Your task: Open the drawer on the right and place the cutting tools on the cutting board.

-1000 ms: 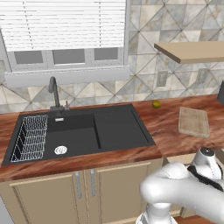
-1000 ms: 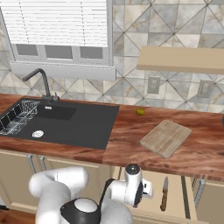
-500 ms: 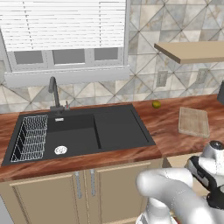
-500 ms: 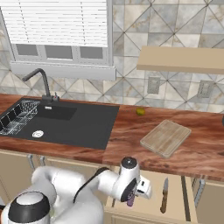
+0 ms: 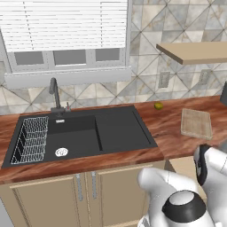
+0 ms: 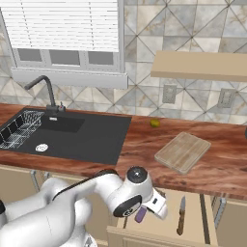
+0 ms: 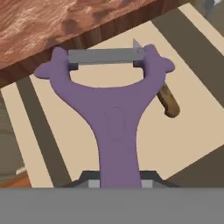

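Observation:
The drawer (image 6: 195, 226) stands pulled out below the counter's right part, its beige floor (image 7: 183, 131) showing under the hand. My gripper (image 7: 117, 183) is shut on the handle of a purple peeler (image 7: 116, 118), whose steel blade points away from me. From the right base view the peeler (image 6: 140, 213) hangs under the hand over the drawer's left part. A knife (image 6: 181, 215) with a brown handle (image 7: 168, 101) lies in the drawer, to the right of the peeler. The cutting board (image 6: 183, 152) lies bare on the counter behind the drawer, also seen as the cutting board (image 5: 196, 123).
A small green fruit (image 6: 154, 123) sits on the counter by the backsplash. The black sink (image 6: 72, 135) with a wire rack (image 5: 30, 139) lies to the left. A tan wall shelf (image 6: 198, 65) hangs above the board. The counter's front edge (image 7: 87, 37) overhangs the drawer.
The arm has swung round over the open drawer. The hand has stayed above the drawer's left part, and the purple peeler now shows in its grip.

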Controlling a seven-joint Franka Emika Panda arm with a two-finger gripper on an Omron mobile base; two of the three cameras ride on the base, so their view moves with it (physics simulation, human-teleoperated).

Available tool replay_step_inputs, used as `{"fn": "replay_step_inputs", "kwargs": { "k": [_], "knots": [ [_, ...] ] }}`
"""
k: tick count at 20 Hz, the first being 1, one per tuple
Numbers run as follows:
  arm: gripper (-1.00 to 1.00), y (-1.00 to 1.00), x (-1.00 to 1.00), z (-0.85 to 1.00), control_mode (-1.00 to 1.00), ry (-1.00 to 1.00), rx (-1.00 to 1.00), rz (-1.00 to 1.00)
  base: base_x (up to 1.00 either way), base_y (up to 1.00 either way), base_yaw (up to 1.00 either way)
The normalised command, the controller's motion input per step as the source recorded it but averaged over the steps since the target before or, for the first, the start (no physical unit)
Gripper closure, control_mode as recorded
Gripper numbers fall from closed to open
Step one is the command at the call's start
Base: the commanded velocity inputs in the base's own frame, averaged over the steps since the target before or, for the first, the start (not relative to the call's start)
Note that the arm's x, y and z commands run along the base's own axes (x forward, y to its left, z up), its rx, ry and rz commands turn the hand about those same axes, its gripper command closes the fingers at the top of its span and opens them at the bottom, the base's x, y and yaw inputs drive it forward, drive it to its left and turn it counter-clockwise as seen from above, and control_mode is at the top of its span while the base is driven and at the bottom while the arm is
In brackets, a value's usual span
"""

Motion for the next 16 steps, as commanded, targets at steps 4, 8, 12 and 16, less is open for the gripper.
{"fn": "replay_step_inputs", "kwargs": {
  "k": [4, 8, 12, 16],
  "knots": [
    [1.0, -0.52, 0.01, 1.0, -1.0, -0.13, 0.04, -0.07, 0.0, 0.0, 0.0],
    [1.0, -0.54, 0.23, 1.0, -1.0, -0.03, 0.07, -0.01, 0.0, 0.0, 0.0],
    [1.0, -0.57, 0.69, 1.0, -1.0, 0.0, 0.14, 0.0, 0.0, 0.0, 0.0],
    [1.0, -0.58, 0.87, 1.0, -1.0, 0.03, 0.2, 0.0, 0.0, 0.0, 0.0]
  ]
}}
